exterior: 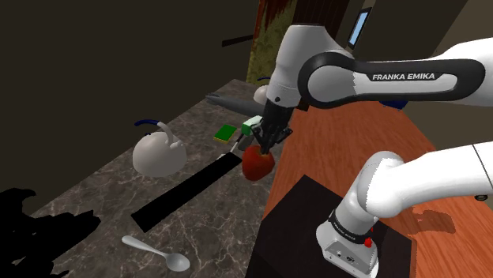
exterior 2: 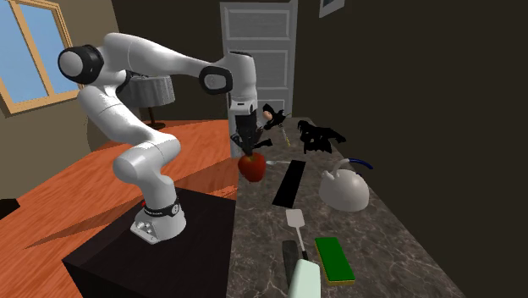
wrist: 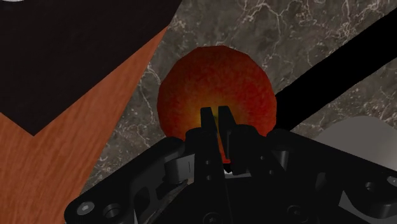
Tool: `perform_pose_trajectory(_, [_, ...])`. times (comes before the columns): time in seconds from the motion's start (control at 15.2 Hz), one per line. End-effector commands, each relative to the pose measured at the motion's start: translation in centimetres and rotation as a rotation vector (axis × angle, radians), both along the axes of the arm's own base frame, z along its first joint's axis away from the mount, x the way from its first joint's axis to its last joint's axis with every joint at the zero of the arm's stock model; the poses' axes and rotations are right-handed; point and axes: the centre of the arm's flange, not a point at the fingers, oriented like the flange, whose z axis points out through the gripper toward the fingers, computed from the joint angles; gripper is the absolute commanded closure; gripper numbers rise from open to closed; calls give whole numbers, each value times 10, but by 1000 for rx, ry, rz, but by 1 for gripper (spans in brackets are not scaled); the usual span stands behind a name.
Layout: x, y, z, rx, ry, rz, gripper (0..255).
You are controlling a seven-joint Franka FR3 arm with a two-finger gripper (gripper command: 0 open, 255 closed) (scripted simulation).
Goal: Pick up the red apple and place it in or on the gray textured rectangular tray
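Red apple [exterior: 257,163] hangs directly under the black pincer [exterior: 265,147], whose fingers are clenched almost together on the top of the fruit. Pincer and apple sit above the edge of the dark marble-patterned table [exterior: 95,197]. A flat black rectangular tray [exterior: 190,186] lies on the table just beside the pincer, apart from the apple. A white kettle [exterior: 158,152] stands beyond the tray, farther from the pincer.

open: counter [exterior: 221,229] between black strip [exterior: 186,192] and stand [exterior: 304,209] | blocking: white kettle [exterior: 158,153] beyond strip, spoon [exterior: 156,251]
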Motion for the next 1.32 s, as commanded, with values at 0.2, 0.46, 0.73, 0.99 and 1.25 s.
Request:
perform_pose_trajectory(0.2, [0, 0, 28, 0, 0, 0, 255])
perform_pose_trajectory(0.46, [18, 17, 42, 0, 0, 0, 255])
perform_pose_trajectory(0.73, [52, 53, 61, 0, 0, 0, 255])
perform_pose_trajectory(0.99, [87, 88, 79, 0, 0, 0, 255])
perform_pose_trajectory(1.25, [122, 123, 98, 0, 0, 0, 255])
